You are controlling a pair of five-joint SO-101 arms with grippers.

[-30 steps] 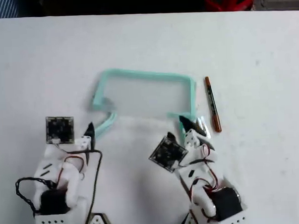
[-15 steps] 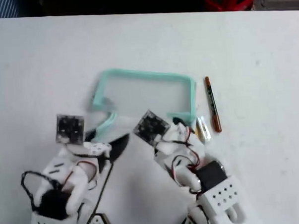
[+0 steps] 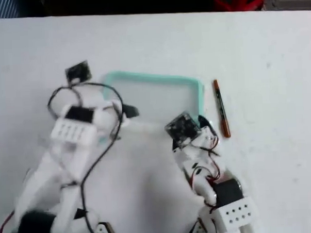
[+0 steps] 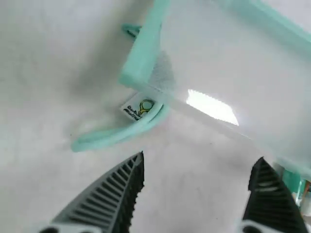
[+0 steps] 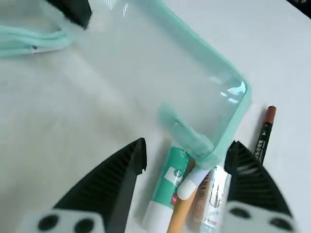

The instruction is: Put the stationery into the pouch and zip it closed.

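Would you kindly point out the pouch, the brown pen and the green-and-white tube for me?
pouch (image 3: 154, 98), high view, clear front panel.
brown pen (image 3: 220, 108), high view, middle of barrel.
green-and-white tube (image 5: 176, 162), right wrist view, green part of body.

Clear pouch (image 3: 154, 98) with mint-green trim; brown-and-black pen (image 3: 220, 108); white table (image 3: 266, 49)

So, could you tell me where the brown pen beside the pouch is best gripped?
Probably mid-barrel, from straight above, closing across its width: the brown pen lies flat on the table, apart from the pouch, so both long sides look free.
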